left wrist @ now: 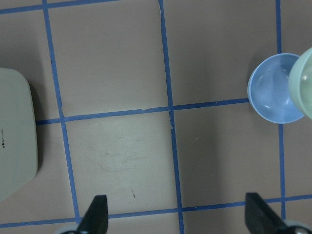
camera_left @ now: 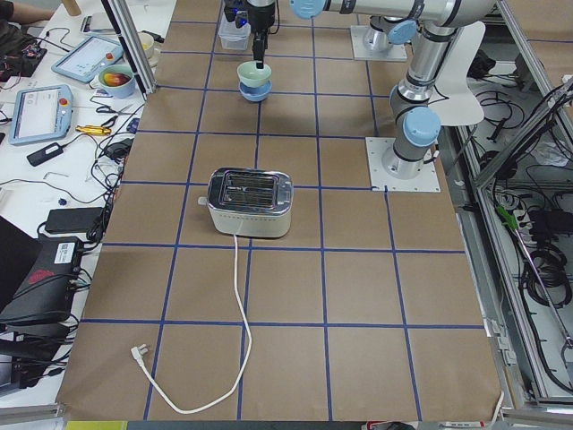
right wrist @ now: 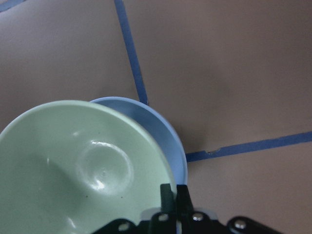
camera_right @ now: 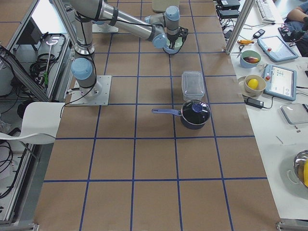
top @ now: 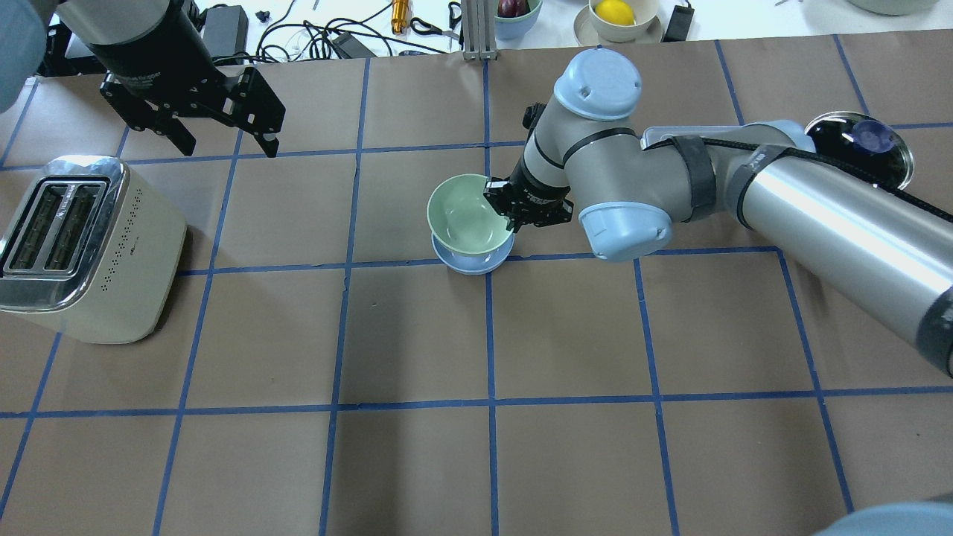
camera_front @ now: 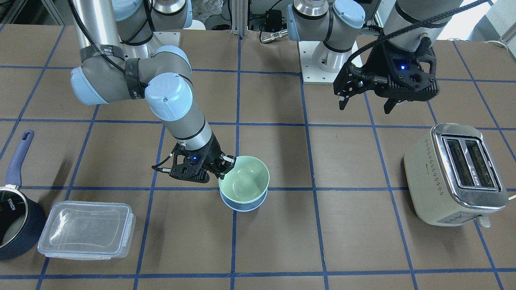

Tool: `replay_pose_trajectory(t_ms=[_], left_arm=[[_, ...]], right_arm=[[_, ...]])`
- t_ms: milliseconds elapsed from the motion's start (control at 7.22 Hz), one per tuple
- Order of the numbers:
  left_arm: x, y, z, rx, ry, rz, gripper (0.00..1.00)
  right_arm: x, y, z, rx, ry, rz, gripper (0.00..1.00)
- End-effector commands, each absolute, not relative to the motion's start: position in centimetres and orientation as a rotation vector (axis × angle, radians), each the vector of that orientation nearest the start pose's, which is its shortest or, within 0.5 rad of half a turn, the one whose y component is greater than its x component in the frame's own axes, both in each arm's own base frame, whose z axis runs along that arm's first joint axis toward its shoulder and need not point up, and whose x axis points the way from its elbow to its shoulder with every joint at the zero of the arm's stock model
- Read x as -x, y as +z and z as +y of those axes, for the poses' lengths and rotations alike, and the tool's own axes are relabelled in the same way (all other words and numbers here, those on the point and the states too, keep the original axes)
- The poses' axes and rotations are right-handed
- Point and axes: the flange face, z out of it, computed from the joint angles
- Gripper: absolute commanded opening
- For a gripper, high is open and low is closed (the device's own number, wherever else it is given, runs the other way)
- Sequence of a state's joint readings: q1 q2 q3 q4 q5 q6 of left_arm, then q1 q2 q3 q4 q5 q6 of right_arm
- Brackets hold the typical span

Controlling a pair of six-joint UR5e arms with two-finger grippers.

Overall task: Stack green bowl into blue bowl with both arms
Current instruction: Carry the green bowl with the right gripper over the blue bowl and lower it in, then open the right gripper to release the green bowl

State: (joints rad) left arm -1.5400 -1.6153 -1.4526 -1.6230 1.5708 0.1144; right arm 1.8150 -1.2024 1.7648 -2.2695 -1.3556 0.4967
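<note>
Closest to the right wrist camera, the right gripper (right wrist: 175, 191) has its two black fingers pinched together on the near rim of the green bowl (right wrist: 73, 165), one finger inside the rim and one outside. The green bowl hangs, slightly tilted, over the blue bowl (right wrist: 163, 131), whose rim and part of its inner wall peek out on one side. The left wrist camera shows most of the blue bowl's inside uncovered, so the green bowl is not seated down in it; I cannot tell whether the two touch. The blue bowl stands on the brown table (camera_front: 342, 225) near the middle, on top of a crossing of blue tape lines. The left gripper (camera_front: 366, 108) hangs well apart from the bowls, above the table on the robot's left, with its jaws spread wide and nothing between them. A cream toaster (camera_front: 455, 177) with a chrome top stands on that same side. On the robot's right side, a clear lidded plastic container (camera_front: 86, 229) lies just beside a dark-blue saucepan (camera_front: 16, 217) with a long handle.
</note>
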Motion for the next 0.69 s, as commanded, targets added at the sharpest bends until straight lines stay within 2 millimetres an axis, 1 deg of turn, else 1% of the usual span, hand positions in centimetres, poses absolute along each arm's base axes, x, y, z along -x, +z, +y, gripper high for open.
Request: replay_pose_trajectory(t_ms=[0, 138, 277, 415, 554], left_arm=[[11.8, 51.5, -51.3, -0.130, -0.022, 3.138, 1.00], [11.8, 51.3, -51.0, -0.128, -0.015, 3.140, 1.00], [11.8, 51.4, -50.9, -0.128, -0.019, 3.140, 1.00], [11.8, 51.4, -50.9, -0.128, -0.019, 3.140, 1.00], [11.8, 51.3, -50.9, -0.128, -0.017, 3.140, 1.00]], right_arm=[[-30.1, 26.4, -55.2, -0.272, -0.101, 2.905, 0.99], [-29.6, 28.0, -56.2, -0.268, -0.134, 2.910, 1.00], [-27.3, 30.4, -57.8, -0.322, -0.103, 2.918, 1.00], [-25.6, 35.8, -57.8, -0.305, -0.058, 2.936, 1.00], [-22.8, 41.2, -57.5, -0.282, -0.034, 2.985, 1.00]])
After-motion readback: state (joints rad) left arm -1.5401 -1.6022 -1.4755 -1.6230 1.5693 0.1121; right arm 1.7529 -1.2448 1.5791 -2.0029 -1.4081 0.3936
